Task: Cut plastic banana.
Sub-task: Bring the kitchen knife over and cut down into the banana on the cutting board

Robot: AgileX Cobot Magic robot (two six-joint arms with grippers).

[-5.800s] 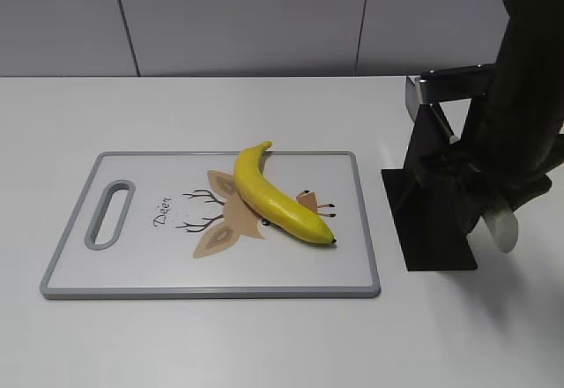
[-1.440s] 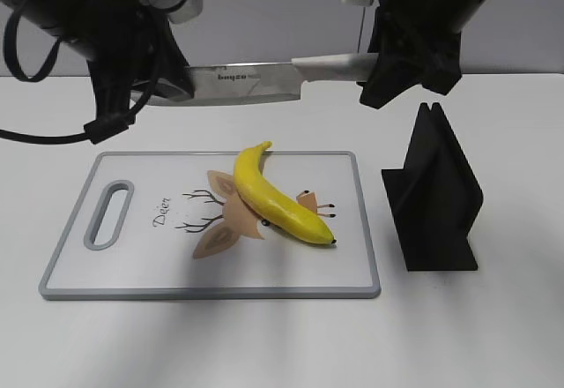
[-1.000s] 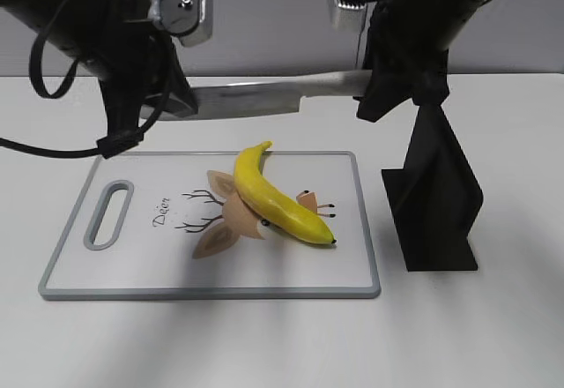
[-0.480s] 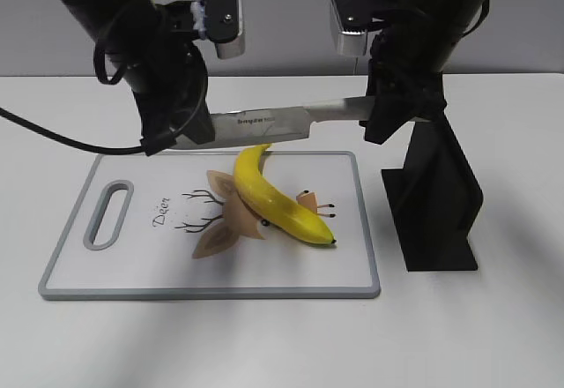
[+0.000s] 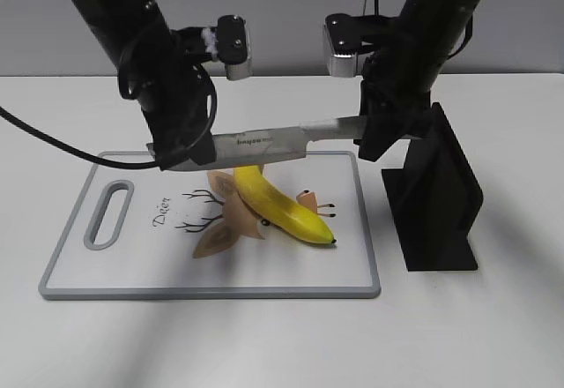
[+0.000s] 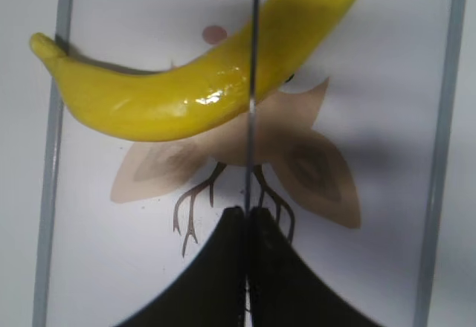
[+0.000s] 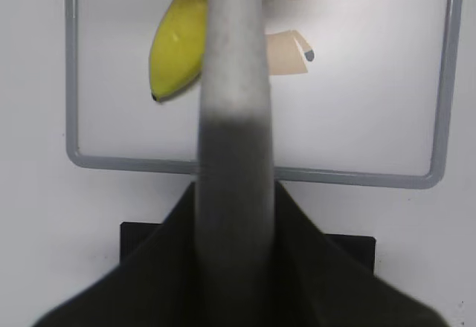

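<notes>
Steel knife [image 5: 264, 140] is hovering mid-frame; our left hand [image 5: 182, 150] pinching its tip, right hand [image 5: 377, 130] clenching its handle, risk rolling the plastic banana [image 5: 278, 201].

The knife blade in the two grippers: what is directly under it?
Under the knife blade lies the plastic banana, crossed by the edge, on the cutting board. In the exterior view the blade covers the banana's stem end; contact cannot be judged.

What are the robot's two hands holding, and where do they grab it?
One knife: the right gripper clamps its handle, the left gripper pinches the blade's tip end.
</notes>
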